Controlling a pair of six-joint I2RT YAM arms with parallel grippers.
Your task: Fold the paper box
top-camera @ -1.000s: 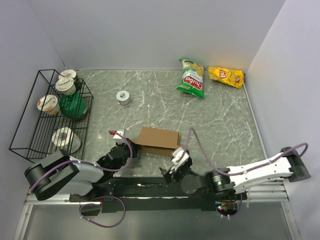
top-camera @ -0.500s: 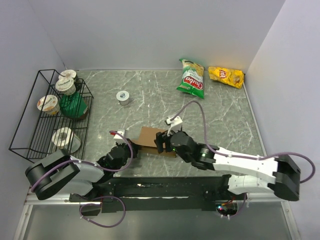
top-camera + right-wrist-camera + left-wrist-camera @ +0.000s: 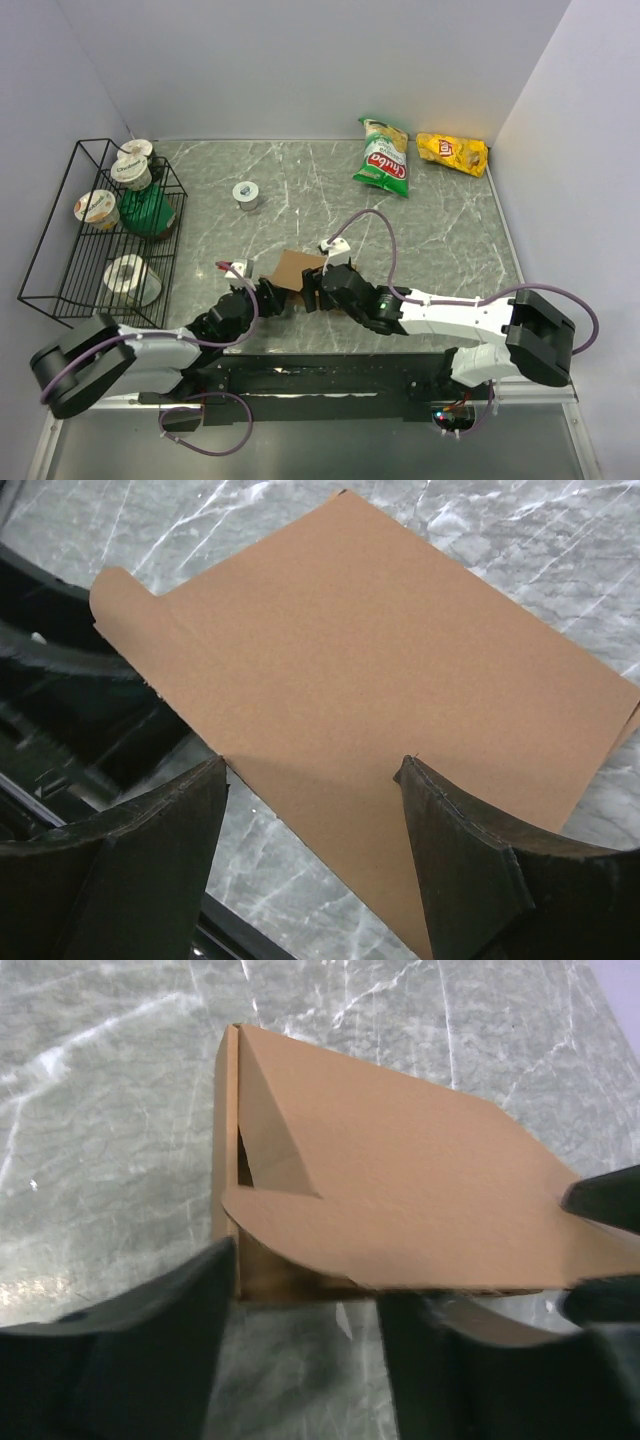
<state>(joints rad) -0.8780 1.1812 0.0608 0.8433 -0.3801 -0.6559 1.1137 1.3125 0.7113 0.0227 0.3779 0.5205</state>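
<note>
The paper box (image 3: 292, 272) lies on the table (image 3: 450, 250) near the front edge, a little left of the middle, between your two grippers. From above you see only its left part. The rest is hidden under the right wrist, but the brown sheet that shows runs left to right, and its left end points at the left gripper (image 3: 262, 296).

In the left wrist view the paper box (image 3: 400, 1180) has its broad top panel lying nearly flat. A rounded tab is folded down at the near corner, and a low side wall stands up along one short end. The left gripper (image 3: 305, 1295) has its fingers (image 3: 150, 1360) apart on either side of that near edge and is not clamped on it.

In the right wrist view the box (image 3: 380, 650) is plain brown, with one curled tab toward the other arm. The right gripper (image 3: 312, 775) hangs over the panel with its fingers (image 3: 480, 870) spread wide and the cardboard between them.

At the back of the table, the green snack bag (image 3: 383, 160) carries a red oval logo that looks like "Chio". The yellow snack bag (image 3: 452, 152) has a red mark too small to read.
</note>
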